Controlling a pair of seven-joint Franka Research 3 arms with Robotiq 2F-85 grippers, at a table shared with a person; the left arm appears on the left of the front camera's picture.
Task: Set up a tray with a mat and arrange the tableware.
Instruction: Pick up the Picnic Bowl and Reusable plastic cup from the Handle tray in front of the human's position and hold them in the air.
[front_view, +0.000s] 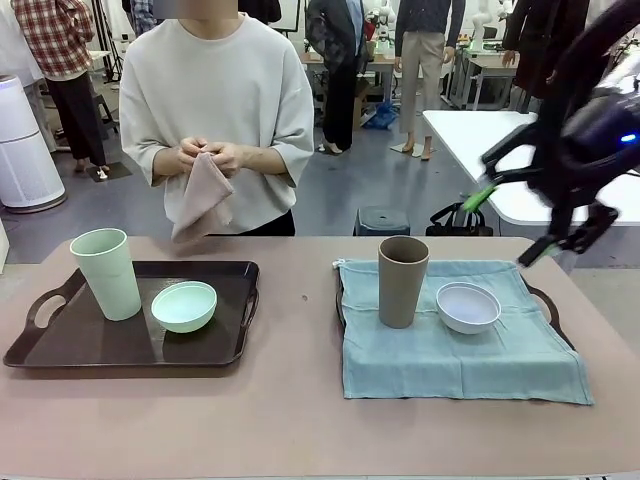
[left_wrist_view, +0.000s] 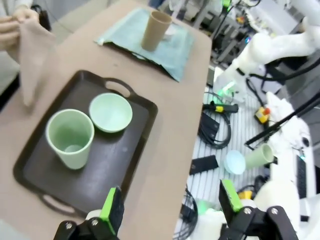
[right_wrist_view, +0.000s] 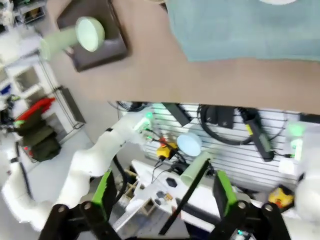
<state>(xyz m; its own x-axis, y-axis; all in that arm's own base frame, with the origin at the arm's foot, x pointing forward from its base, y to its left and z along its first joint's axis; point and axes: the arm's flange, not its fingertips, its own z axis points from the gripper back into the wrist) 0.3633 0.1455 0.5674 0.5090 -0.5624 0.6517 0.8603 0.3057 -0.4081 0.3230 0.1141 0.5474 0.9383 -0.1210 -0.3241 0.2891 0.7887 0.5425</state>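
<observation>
The right tool (front_view: 505, 225) hangs released and empty over the far right of the bench (front_view: 300, 420); the left tool (left_wrist_view: 171, 202) is spread wide, gripping nothing, high over the near side; the mint cup (front_view: 106, 272) and mint bowl (front_view: 184, 305) stand on the dark tray (front_view: 60, 350); the tan cup (front_view: 402, 280) and white bowl (front_view: 468, 306) stand on the teal mat (front_view: 460, 365); the person's hands (front_view: 205, 155) hold a pinkish cloth (front_view: 203, 205).

Black right tool (front_view: 507, 226), green pads (front_view: 478, 197), blue light (front_view: 628, 138)

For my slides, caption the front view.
Mint cup and bowl on a bare tray, tan cup and white bowl on a mat; person holds cloth.
</observation>
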